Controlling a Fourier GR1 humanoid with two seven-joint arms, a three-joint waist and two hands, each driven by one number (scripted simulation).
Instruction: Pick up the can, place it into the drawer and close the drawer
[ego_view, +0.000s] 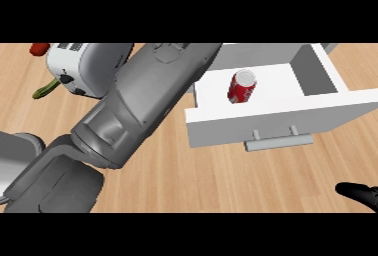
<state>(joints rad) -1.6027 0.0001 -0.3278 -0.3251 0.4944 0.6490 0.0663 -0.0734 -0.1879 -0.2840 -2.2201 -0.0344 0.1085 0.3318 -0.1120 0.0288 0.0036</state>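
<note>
A red can (242, 86) with a silver top stands upright inside the open white drawer (317, 75), near the drawer's middle. Nothing touches the can. The drawer's front panel with its grey handle (279, 141) faces me. My left forearm (140, 100) stretches from the lower left up to the top edge, passing just left of the drawer; its hand is out of sight. Only a black part of my right hand (359, 194) shows at the lower right corner, low and well away from the drawer.
A white toaster (74, 65) stands at the upper left, partly behind my left forearm. A red item (38, 48) and a green one (46, 89) lie beside it. Bare wooden counter (244, 180) spreads in front of the drawer.
</note>
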